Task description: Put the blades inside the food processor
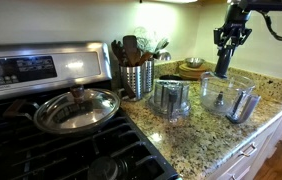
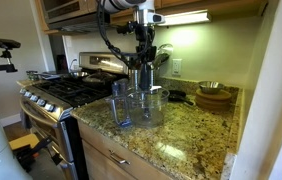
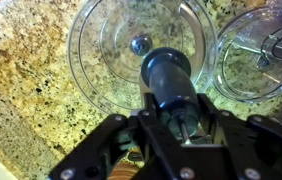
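Note:
My gripper (image 3: pixel 177 118) is shut on the blades' dark cylindrical hub (image 3: pixel 168 72) and holds it upright above the clear food processor bowl (image 3: pixel 93 45). In the wrist view the hub hangs just to the right of the bowl's centre post (image 3: pixel 139 44). In both exterior views the gripper (image 1: pixel 231 40) (image 2: pixel 144 48) holds the blades (image 1: pixel 223 64) (image 2: pixel 143 76) just over the bowl (image 1: pixel 215 94) (image 2: pixel 153 104) on the granite counter. The blade edges themselves are hidden.
A second clear plastic part (image 1: pixel 171 98) (image 3: pixel 271 55) stands beside the bowl. A metal utensil holder (image 1: pixel 136 76), stacked wooden bowls (image 1: pixel 193 68) (image 2: pixel 213 95) and a stove with a lidded pan (image 1: pixel 76 108) are nearby. The counter edge (image 1: pixel 251 135) is close.

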You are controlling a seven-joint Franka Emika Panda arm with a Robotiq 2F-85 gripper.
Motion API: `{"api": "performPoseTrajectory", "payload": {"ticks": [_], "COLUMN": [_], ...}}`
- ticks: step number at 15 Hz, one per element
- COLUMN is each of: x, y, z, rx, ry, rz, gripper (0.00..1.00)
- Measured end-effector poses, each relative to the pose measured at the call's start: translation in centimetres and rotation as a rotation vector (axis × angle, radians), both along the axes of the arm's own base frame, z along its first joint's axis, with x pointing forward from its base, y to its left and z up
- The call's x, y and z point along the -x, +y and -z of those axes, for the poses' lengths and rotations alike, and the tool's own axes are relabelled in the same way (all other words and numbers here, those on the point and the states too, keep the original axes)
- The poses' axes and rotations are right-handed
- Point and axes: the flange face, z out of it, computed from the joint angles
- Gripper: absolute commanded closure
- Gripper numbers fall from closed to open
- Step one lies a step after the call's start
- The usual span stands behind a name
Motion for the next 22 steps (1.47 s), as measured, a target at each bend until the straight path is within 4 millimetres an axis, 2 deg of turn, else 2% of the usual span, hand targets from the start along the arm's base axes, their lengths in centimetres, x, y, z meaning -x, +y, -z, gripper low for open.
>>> {"api": "performPoseTrajectory", "payload": {"ticks": [7,22], "x": [0.8,0.1], "y": [-1.1,-1.1], "z": [2.1,6.4], "rx": [0.012,0.01], "ry": [0.045,0.102], "rz": [0.021,0.021], "gripper": [0.8,0.8]}}
